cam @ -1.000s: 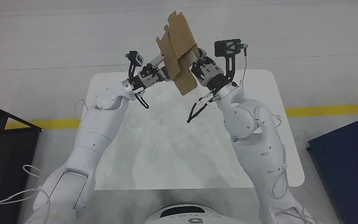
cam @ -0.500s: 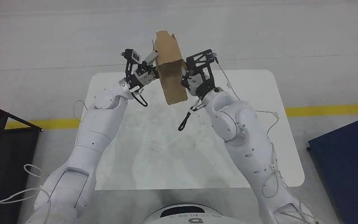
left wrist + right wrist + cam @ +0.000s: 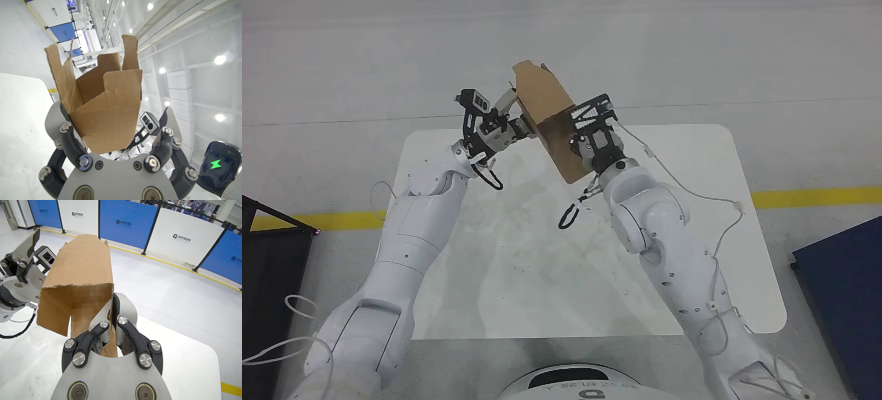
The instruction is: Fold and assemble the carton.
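- The carton (image 3: 545, 105) is held in the air over the far edge of the counter (image 3: 542, 260), tilted, between the two claws.
- The right claw (image 3: 114, 306) is clenched on one side wall of the carton (image 3: 83, 262) at its near open end, with one finger inside the box and the other outside, the wall pinched between them.
- The left claw (image 3: 115, 111) is released, with its fingers spread wide. A corner of the carton (image 3: 113, 91) sits between them and touches one black pad, while the other finger stands clear of the cardboard.
- From above, the left claw (image 3: 504, 122) is at one side of the carton and the right claw (image 3: 577, 138) at the other, both just beside it.
- The carton is plain brown corrugated cardboard, matte, with creases along its folds and ragged, torn-looking cut edges.
- It is opened into a four-walled rectangular tube, hollow and open at both ends. Loose flaps of unequal shape stick out from the rims, some narrow and some broad.
- Each claw has flat grey metal fingers with black ribbed pads, joined by black links and silver bolts.
- The counter (image 3: 179, 351) is white and smooth, with rounded corners and a few faint dark scuffs.
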